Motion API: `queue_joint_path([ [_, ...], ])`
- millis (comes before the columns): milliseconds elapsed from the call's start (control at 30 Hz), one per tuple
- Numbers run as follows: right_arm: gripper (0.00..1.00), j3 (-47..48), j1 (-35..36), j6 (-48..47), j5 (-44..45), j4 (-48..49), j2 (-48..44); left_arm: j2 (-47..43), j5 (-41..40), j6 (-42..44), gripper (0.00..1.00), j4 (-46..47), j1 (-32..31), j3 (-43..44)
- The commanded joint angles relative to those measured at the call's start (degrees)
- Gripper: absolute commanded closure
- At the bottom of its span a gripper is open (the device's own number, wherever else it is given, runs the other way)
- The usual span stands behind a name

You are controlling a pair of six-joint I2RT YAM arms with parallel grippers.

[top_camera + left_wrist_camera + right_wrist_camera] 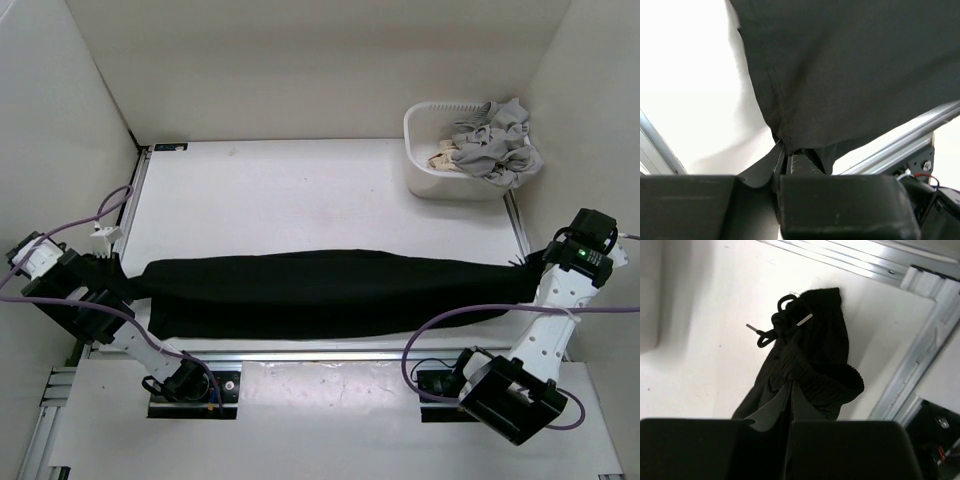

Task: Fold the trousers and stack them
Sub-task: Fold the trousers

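Note:
The black trousers (pixel 320 292) lie stretched in a long band across the white table, from the left edge to the right edge. My left gripper (pixel 112 272) is shut on their left end; in the left wrist view the fabric (pixel 840 75) hangs from the closed jaws of that gripper (pixel 785 150). My right gripper (pixel 538 266) is shut on the ribbed waistband end, where a drawstring (pixel 777 327) shows above the trousers' bunched waistband (pixel 825 365) and the gripper (pixel 791 385).
A white basket (pixel 428 178) at the back right holds light grey garments (pixel 497 145) and a beige cloth (pixel 441 156). Aluminium rails (pixel 330 354) run along the table's near edge. White walls enclose the left, back and right sides.

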Motion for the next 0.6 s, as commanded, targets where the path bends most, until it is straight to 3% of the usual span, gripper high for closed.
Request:
queue_joint_path([
  [0, 1.00, 1.78, -1.63, 0.49, 2.54, -6.11, -0.49, -1.45, -2.16, 0.74, 0.86, 0.03, 0.36, 2.07],
  [133, 1.00, -0.05, -2.96, -0.73, 2.01, -9.80, -1.27, -0.83, -6.03, 3.47, 0.86, 0.03, 0.36, 0.94],
  [300, 1.00, -8.13, -2.96, -0.13, 3.67, -7.18, -2.69, -0.30, -9.55, 5.76, 0.86, 0.03, 0.36, -2.85],
  [467, 0.97, -14.81, -2.96, -0.12, 5.61, -4.72, -2.16, 0.22, -11.39, 6.90, 0.74, 0.03, -0.16, -6.18],
  [533, 0.83, -15.52, -2.96, 0.41, 8.05, -4.71, -1.55, -0.30, -12.54, 7.43, 0.61, 0.03, -0.16, -6.97],
  [567, 0.62, -15.53, -2.96, 1.02, 8.60, -5.32, -1.55, -0.30, -13.33, 7.43, 0.52, 0.03, -0.16, -7.50],
])
